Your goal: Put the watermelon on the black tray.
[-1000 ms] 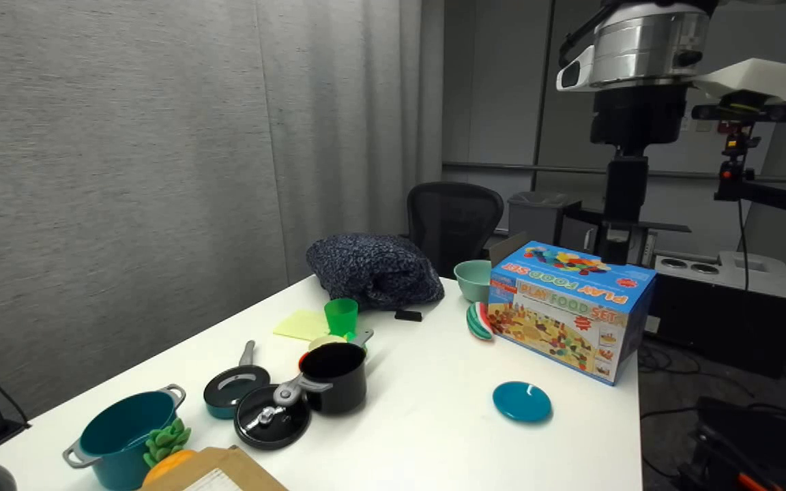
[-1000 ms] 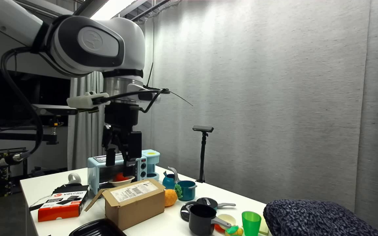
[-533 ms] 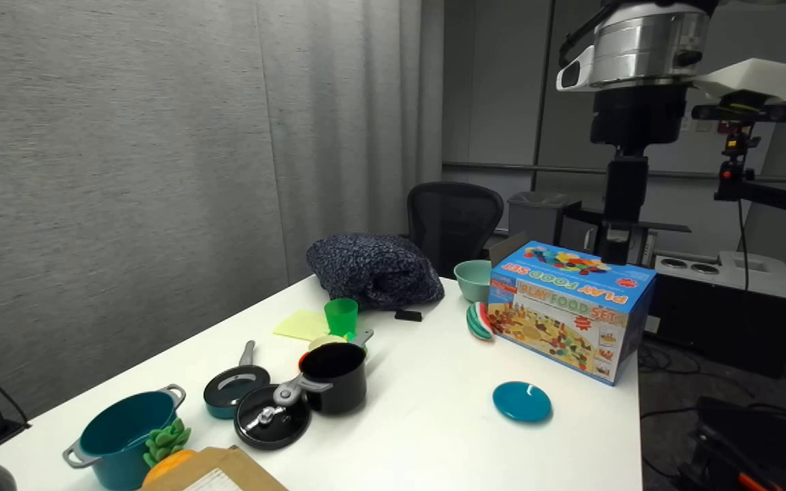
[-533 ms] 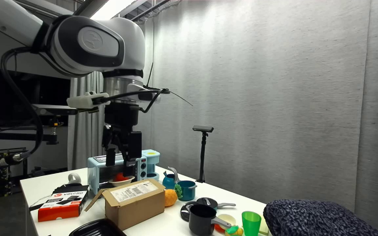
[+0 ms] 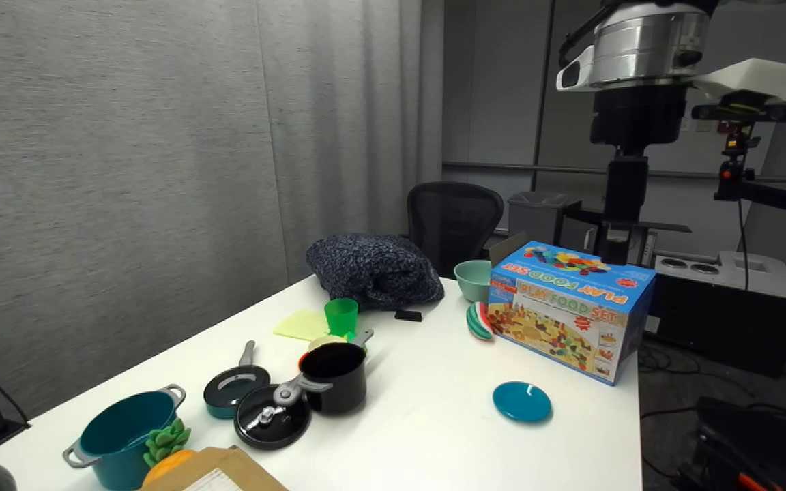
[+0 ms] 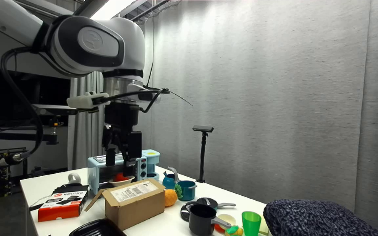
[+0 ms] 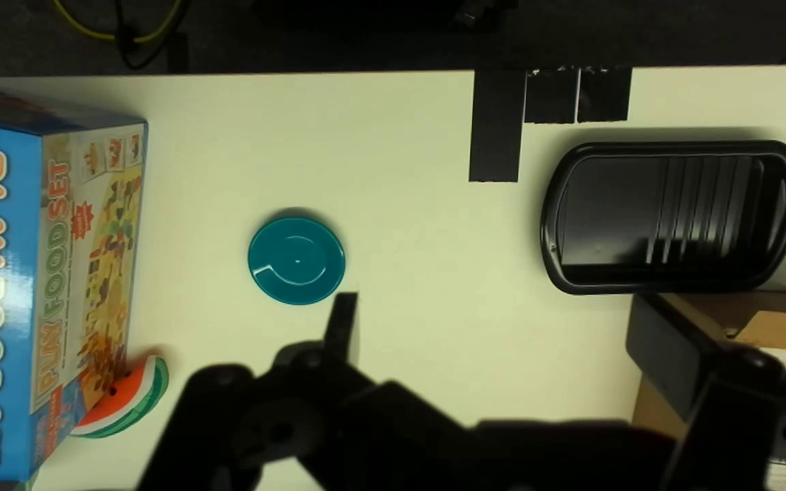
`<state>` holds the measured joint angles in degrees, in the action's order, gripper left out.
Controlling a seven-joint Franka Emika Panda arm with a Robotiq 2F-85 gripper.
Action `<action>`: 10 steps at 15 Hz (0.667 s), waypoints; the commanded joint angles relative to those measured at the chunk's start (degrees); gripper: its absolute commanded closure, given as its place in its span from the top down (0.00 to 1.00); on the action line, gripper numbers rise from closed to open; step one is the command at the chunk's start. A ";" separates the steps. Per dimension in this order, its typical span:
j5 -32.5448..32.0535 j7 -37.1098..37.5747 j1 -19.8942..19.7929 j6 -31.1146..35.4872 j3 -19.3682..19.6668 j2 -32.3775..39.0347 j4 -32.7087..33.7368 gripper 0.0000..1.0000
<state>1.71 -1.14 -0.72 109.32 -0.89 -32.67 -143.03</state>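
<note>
The watermelon, a toy slice with red flesh and a striped green rind, lies on the white table against the play food box. It shows in an exterior view and at the lower left of the wrist view. The black tray lies at the right of the wrist view. Part of it shows at the bottom edge of an exterior view. My gripper is open with nothing between its fingers. It hangs high above the table between the watermelon and the tray, also seen in an exterior view.
The play food box stands tall beside the watermelon. A teal disc lies between box and tray. A cardboard box stands by the tray. A mint bowl, a black pot and a green cup stand farther off.
</note>
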 commanded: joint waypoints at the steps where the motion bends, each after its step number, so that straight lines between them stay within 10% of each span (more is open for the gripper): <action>1: -0.22 0.18 0.42 -0.12 0.38 0.02 0.10 1.00; 10: -3.30 4.15 -1.31 6.28 -0.81 3.37 -0.06 1.00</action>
<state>1.08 -0.09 -0.85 111.21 -0.81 -31.18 -143.03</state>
